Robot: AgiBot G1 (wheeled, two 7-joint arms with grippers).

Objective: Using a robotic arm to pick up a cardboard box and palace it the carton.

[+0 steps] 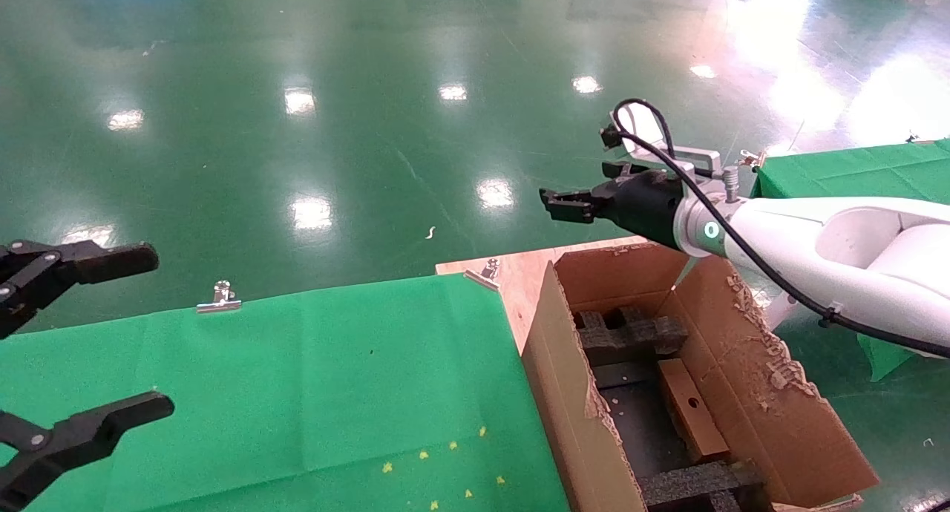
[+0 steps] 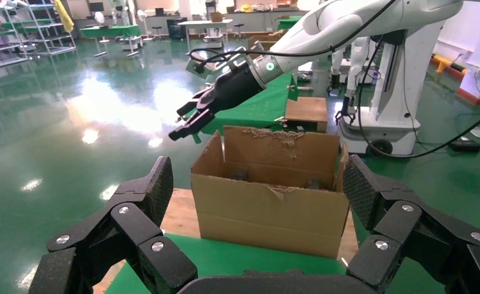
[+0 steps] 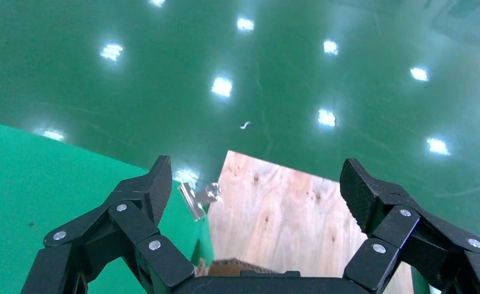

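While right gripper (image 1: 568, 202) hovered above carton (image 1: 749, 363) far edge, fingers spread wide, holding nothing, cardboard box (image 1: 692, 409) already lay inside carton, between black foam inserts (image 1: 627, 335). Risk, judged: descending arm could snag torn flaps. Left gripper (image 1: 96, 334) idle, agape, far left.

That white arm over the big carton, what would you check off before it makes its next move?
1. Right gripper empty and open: ok, nothing between its fingers.
2. Cardboard box inside the carton: ok, it lies between the black foam inserts.
3. Right gripper clear of the carton's torn flaps: ok, it hovers above the far rim.
4. Box seated flat: cannot tell.
5. Left gripper out of the way: ok, open, over the green cloth beside the carton.
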